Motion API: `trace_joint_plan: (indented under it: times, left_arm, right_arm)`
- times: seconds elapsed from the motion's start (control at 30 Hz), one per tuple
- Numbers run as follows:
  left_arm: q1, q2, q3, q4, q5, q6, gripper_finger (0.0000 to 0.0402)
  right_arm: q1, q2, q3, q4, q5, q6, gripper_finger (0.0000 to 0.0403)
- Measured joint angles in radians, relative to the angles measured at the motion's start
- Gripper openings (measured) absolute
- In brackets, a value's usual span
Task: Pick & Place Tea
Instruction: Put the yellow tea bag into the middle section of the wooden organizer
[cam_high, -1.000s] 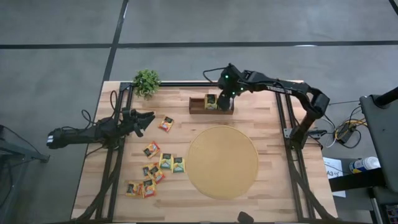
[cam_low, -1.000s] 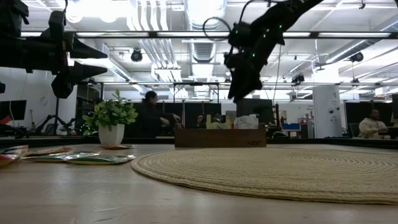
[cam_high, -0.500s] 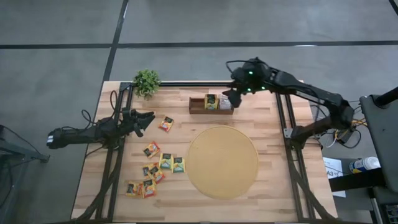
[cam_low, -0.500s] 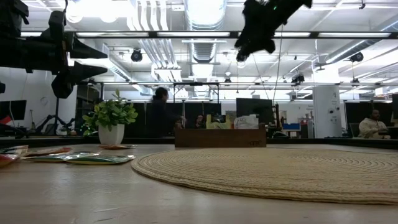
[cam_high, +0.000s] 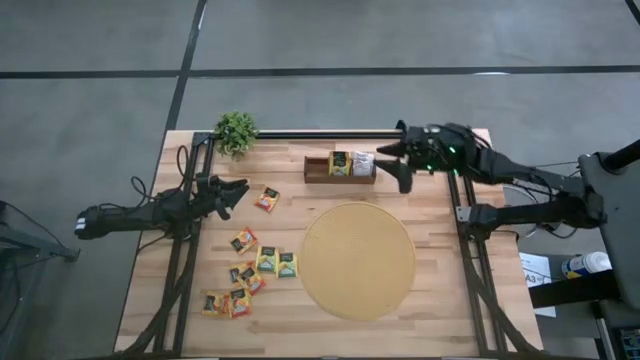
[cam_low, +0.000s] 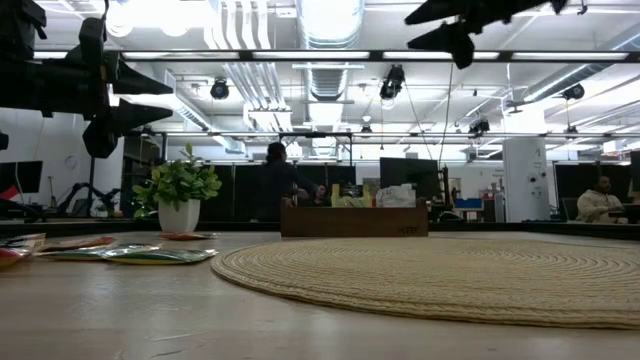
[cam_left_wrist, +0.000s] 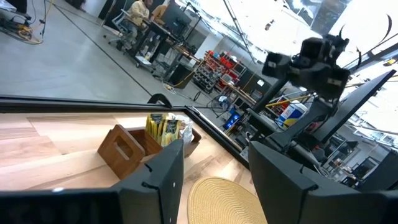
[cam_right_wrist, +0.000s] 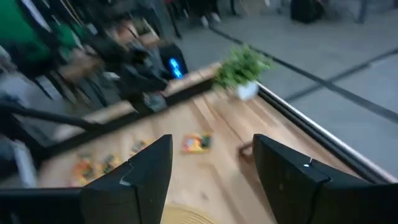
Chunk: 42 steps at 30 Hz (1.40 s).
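Tea sachets (cam_high: 266, 260) lie scattered flat on the table's left half, one orange-red sachet (cam_high: 267, 199) apart from the rest; the right wrist view shows it too (cam_right_wrist: 198, 142). The wooden tray (cam_high: 322, 170) at the far edge holds a yellow-green sachet (cam_high: 340, 163) and a white one (cam_high: 362, 163), both upright (cam_left_wrist: 165, 127). My right gripper (cam_high: 393, 167) is open, high above the table just right of the tray (cam_low: 425, 25). My left gripper (cam_high: 238, 195) is open and empty, raised over the left side (cam_low: 160, 93).
A large round tan mat (cam_high: 358, 260) covers the table's middle right. A potted plant (cam_high: 236, 130) stands at the far left corner. Dark rails (cam_high: 455, 200) run along the left and right sides. People show in the room beyond the table (cam_low: 275, 180).
My right gripper has risen from over the tray's right slot and drawn back toward the table's right edge, tipping from pointing down to nearly level. A white sachet now shows in the tray where the gripper stood. A person in the background has walked to the right.
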Motion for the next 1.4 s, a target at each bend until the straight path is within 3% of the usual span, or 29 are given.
trace_joint_plan:
  times: [0.17, 0.43, 0.67, 0.9, 1.23, 1.4]
  left_arm:
    - [0.0, 0.0, 0.0, 0.001, 0.0, -0.039, 0.0174]
    - [0.0, 0.0, 0.0, 0.005, 0.0, -0.337, 0.0174]
    - [0.0, 0.0, 0.0, 0.005, -0.001, -0.345, 0.0174]
    - [0.0, 0.0, 0.0, 0.004, -0.001, -0.345, 0.0174]
    - [0.0, 0.0, 0.0, 0.006, 0.0, -0.429, 0.0174]
    - [0.0, 0.0, 0.0, 0.007, 0.0, -0.435, 0.0174]
  right_arm:
    - [0.047, -0.176, -0.197, 0.185, 0.001, 0.086, 0.0221]
    - [0.194, -0.409, -0.403, 0.417, 0.025, 0.131, 0.0221]
    - [0.358, -0.541, -0.57, 0.574, 0.19, 0.103, 0.0221]
    - [0.463, -0.618, -0.694, 0.684, 0.202, 0.011, 0.0221]
    - [0.474, -0.764, -0.865, 0.752, 0.215, -0.057, 0.0221]
    - [0.474, -0.886, -0.876, 0.578, 0.192, -0.084, 0.0221]
